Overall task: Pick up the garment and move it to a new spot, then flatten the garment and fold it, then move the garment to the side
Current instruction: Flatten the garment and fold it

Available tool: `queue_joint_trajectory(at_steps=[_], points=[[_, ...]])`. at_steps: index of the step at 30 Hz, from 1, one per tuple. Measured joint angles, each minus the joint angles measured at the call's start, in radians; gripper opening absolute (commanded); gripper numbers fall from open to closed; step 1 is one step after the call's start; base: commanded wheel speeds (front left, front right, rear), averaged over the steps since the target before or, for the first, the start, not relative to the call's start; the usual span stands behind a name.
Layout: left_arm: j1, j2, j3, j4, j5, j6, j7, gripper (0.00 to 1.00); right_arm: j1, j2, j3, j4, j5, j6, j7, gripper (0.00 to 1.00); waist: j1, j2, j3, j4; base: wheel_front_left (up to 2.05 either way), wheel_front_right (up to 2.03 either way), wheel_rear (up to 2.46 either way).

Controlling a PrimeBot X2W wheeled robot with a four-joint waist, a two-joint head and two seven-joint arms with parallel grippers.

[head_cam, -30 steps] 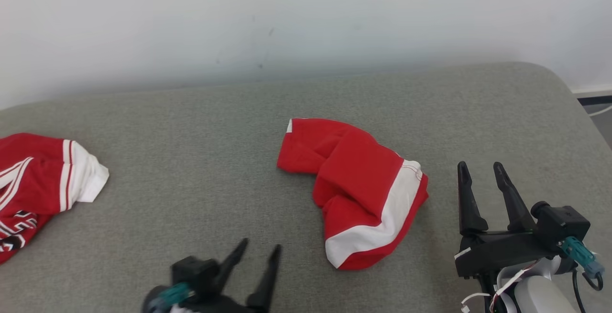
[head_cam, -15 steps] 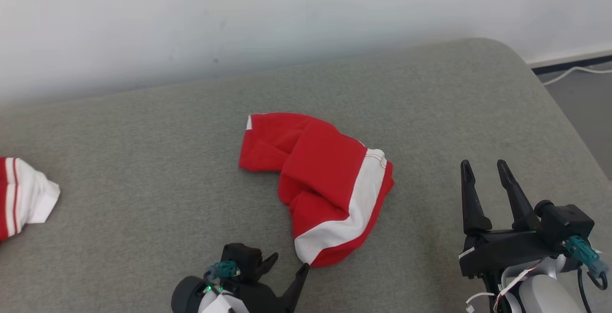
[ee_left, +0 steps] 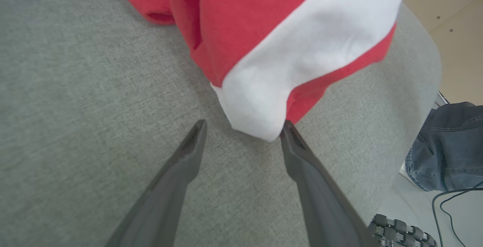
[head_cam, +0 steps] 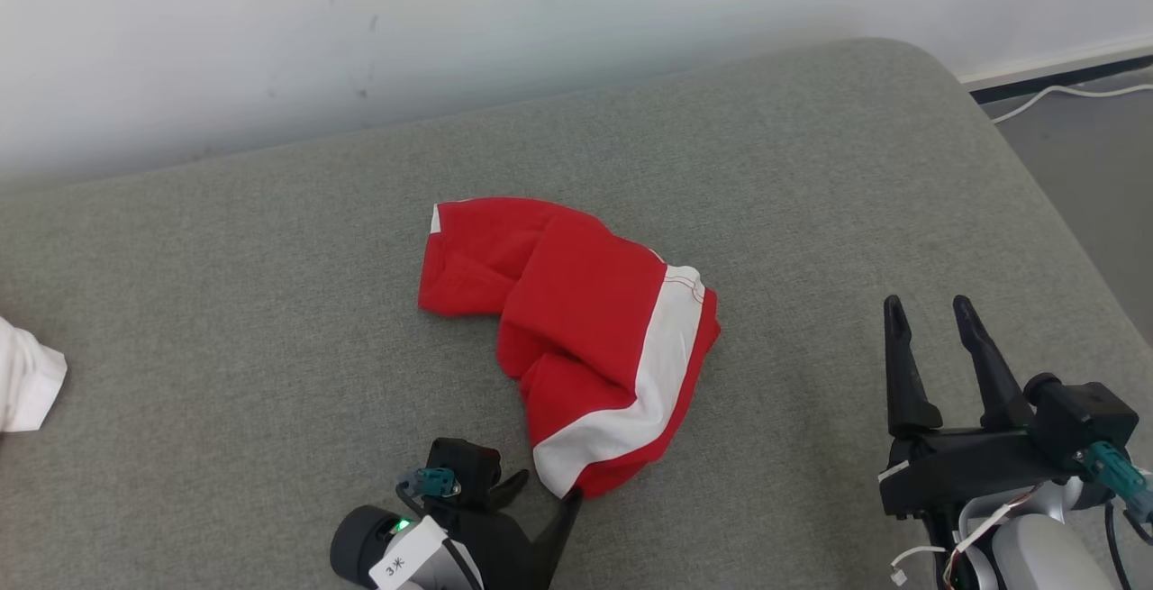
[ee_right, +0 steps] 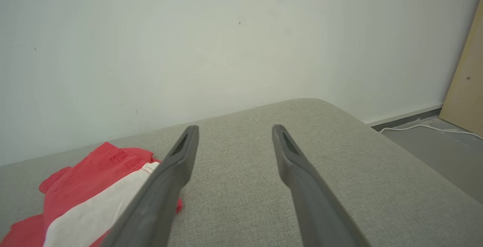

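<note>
Left claw (head_cam: 549, 485), wide open, straddles the garment's (head_cam: 585, 302) near corner; one finger (ee_left: 298, 152) touches cloth, so closing could nudge it away.

A wide cushion (head_cam: 270, 302) in grey woven fabric stands against a plain white wall (head_cam: 540, 13) with a few small marks. To its right is a grey floor (head_cam: 1099, 149), where a white cable (ee_right: 417, 126) lies near the dark baseboard (head_cam: 1063, 78), beside a pale wooden panel (ee_right: 466, 81).

A plain test room or lab is suggested: a grey fabric-covered padded platform (head_cam: 270, 320) is set against a bare white wall (head_cam: 540, 4), and a loose white cable (ee_right: 422, 125) is trailed across the grey floor (head_cam: 1099, 176).
</note>
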Motion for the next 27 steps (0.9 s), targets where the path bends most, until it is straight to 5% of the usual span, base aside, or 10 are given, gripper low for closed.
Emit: queue_joint_trajectory(at_steps=[1,3,14,20,27], points=[[-0.002,-0.001,-0.004,0.004,-0.004,-0.003,-0.002,0.56,0.001,-0.001,-0.003,-0.004,0.0,0.0,0.0,1.0,0.0,0.0,0.001,0.002,0.0,0.0,0.0],[-0.01,-0.002,-0.007,0.012,-0.012,-0.008,-0.003,0.0,0.001,-0.003,-0.007,-0.01,0.0,-0.001,-0.001,1.0,0.0001,0.0,0.004,0.006,0.0,0.0,0.0],[-0.066,0.006,0.033,0.025,-0.011,0.024,-0.038,0.0,0.002,-0.003,-0.021,-0.01,-0.003,-0.009,-0.002,1.0,0.0,0.0,0.01,0.032,0.0,0.0,0.0],[-0.083,0.134,0.078,-0.016,0.053,0.1,-0.038,0.0,0.005,-0.001,-0.027,-0.004,-0.003,-0.01,-0.008,1.0,0.0,0.0,0.002,0.057,0.0,0.0,0.0],[-0.082,0.221,0.123,-0.134,0.116,0.166,-0.038,0.0,0.024,0.002,-0.033,-0.001,-0.003,-0.018,-0.009,1.0,-0.0001,0.0,-0.015,0.088,0.0,0.0,0.0]])
